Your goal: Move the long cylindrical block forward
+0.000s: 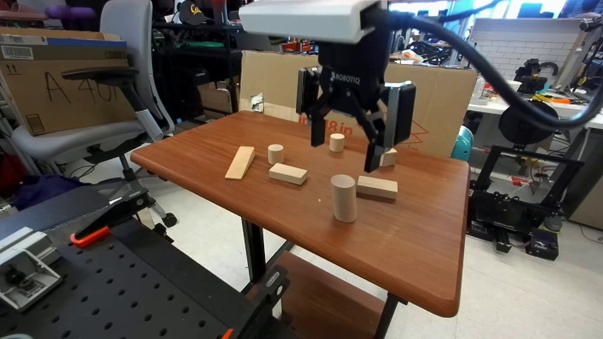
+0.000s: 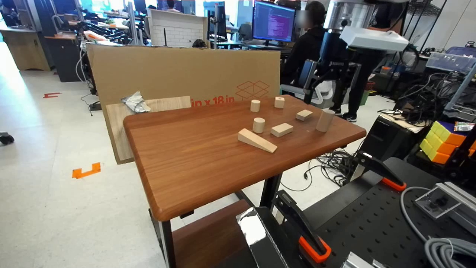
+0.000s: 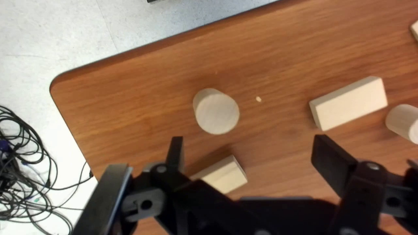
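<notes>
The long cylindrical block (image 1: pixel 344 200) is a light-tan wooden cylinder standing upright on the brown table (image 1: pixel 414 245). It stands near a table edge and also shows in an exterior view (image 2: pixel 325 121). In the wrist view, its round top (image 3: pixel 217 112) lies above and between the fingertips in the picture, left of middle. My gripper (image 1: pixel 345 148) is open with its fingers wide apart. It hangs in the air above the table and touches no block. The wrist view shows nothing between the fingers (image 3: pixel 248 153) except the table and part of a flat block below.
A flat block (image 1: pixel 377 187) lies close beside the cylinder. Another flat block (image 1: pixel 288 174), a wedge (image 1: pixel 240 163), two short cylinders (image 1: pixel 276 154) (image 1: pixel 336 142) and a small cube-like block (image 2: pixel 279 102) sit farther off. A cardboard sheet (image 2: pixel 178 74) stands behind the table.
</notes>
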You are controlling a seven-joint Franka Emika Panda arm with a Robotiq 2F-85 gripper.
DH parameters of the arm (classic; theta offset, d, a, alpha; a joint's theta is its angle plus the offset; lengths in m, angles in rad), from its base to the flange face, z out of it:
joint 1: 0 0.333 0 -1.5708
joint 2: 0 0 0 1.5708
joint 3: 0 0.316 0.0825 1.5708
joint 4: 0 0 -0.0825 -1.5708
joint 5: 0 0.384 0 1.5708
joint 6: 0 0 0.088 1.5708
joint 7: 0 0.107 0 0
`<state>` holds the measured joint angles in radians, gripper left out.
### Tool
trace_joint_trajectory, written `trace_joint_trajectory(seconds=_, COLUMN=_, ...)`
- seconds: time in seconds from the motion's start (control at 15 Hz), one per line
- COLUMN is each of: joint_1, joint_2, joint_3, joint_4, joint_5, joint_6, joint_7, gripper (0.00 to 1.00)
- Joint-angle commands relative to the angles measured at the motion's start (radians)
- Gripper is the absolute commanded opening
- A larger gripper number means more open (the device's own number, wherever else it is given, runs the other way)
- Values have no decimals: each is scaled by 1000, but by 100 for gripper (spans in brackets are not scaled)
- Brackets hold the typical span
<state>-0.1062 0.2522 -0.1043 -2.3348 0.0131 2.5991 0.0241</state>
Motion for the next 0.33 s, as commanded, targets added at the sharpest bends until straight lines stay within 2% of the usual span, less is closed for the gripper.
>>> trace_joint_trajectory(seconds=0.0, joint_1=31, joint_2=-106, joint_3=2, joint_4=3, joint_5=-23, joint_6=-68, joint_7=45, gripper=100)
trace_joint_trajectory(seconds=0.07, joint_1=33, joint_2=-122, joint_3=3, joint_4=12, joint_5=-24, joint_6=-88, joint_7=51, gripper=100)
trace_joint_trajectory(seconds=0.13, joint_1=21, joint_2=-72, joint_3=5, joint_4=10, joint_5=-8, joint_6=-41, joint_7=23, gripper=100)
trace_joint_trajectory(seconds=0.27, joint_1=28, joint_2=-107, joint_3=7, joint_4=14, joint_5=-9, joint_6=-68, joint_7=30, gripper=100)
